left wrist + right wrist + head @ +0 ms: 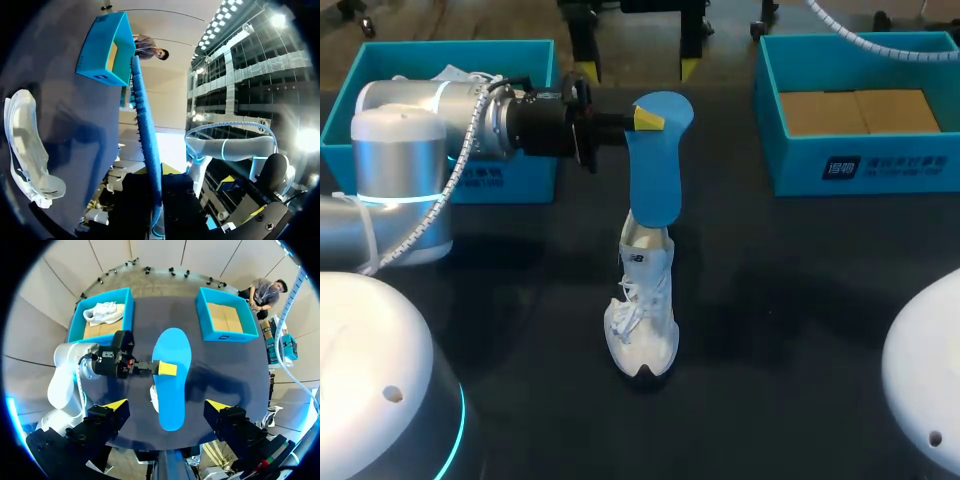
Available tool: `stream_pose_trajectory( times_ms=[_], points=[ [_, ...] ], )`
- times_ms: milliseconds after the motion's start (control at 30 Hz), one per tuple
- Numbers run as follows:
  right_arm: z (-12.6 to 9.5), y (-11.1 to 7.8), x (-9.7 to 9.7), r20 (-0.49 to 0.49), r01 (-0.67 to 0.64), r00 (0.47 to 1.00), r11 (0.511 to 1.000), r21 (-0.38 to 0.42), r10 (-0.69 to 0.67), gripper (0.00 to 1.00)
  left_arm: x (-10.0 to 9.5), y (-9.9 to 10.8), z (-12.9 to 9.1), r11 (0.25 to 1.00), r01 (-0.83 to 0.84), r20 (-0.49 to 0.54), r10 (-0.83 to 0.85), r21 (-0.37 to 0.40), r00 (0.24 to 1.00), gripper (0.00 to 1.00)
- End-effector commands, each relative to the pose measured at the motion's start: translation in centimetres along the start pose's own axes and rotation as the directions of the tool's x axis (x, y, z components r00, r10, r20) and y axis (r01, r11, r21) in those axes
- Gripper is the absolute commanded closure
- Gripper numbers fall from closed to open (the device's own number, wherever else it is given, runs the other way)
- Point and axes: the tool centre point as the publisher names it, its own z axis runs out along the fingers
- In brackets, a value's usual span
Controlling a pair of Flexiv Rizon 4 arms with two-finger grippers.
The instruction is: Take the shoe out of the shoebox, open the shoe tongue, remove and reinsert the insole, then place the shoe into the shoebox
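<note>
Left hand [642, 118] comes in from the left edge to upper middle of the head view and is clamped on the blue insole [655, 170], one yellow tip showing on the insole's top end. The insole hangs lengthwise in the air, its lower end over the shoe's heel opening; cannot tell from the head view if they touch. In the left wrist view the insole [147, 150] is edge-on, running out between that hand's fingers, and the shoe [25, 145] lies apart from it on the counter.

White shoe [642, 310] stands on its sole at centre frame on the dark counter [800, 300], toe toward the bottom edge, laces loose.

Left box [510, 170], upper left, blue, holds a second shoe [455, 75], white. Right box [880, 165], upper right, blue, holds only cardboard [860, 110].

Right hand [166, 405] is high over the counter, looking straight down, yellow tips wide apart, holding nothing. Under it are the insole [172, 375], flat face up, and the left hand [167, 369] gripping it from the side.
</note>
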Motion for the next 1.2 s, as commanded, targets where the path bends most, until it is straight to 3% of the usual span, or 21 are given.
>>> stream_pose_trajectory(
  times_ms=[33,367,467,700,933,1200],
  points=[
    [0.0,0.1,0.0,-0.002,0.0,1.0,1.0,0.001,0.0,0.0,0.0,0.0,0.0,1.0,0.0,0.002,0.0,0.0,1.0,1.0],
    [0.0,0.1,0.0,-0.002,0.0,1.0,1.0,0.001,0.0,0.0,0.0,0.0,0.0,1.0,0.0,0.002,0.0,0.0,1.0,1.0],
    [0.2,-0.2,-1.1,-0.065,-0.023,0.998,0.999,-0.03,0.021,0.0,0.0,0.0,0.0,1.0,0.0,0.002,0.0,0.0,1.0,1.0],
    [0.5,0.2,-2.4,-0.099,-0.01,0.995,1.0,-0.024,0.008,0.0,0.0,0.0,0.0,1.0,0.0,0.002,0.0,0.0,1.0,1.0],
    [1.2,0.8,-3.8,-0.276,0.01,0.961,0.999,-0.045,-0.022,0.0,0.0,0.0,0.0,1.0,0.0,0.002,0.0,0.0,1.0,1.0],
    [1.8,0.8,-5.4,-0.353,0.012,0.935,0.998,-0.053,-0.03,0.0,0.0,0.0,0.0,1.0,0.0,0.002,0.0,0.0,1.0,1.0]
  ],
)
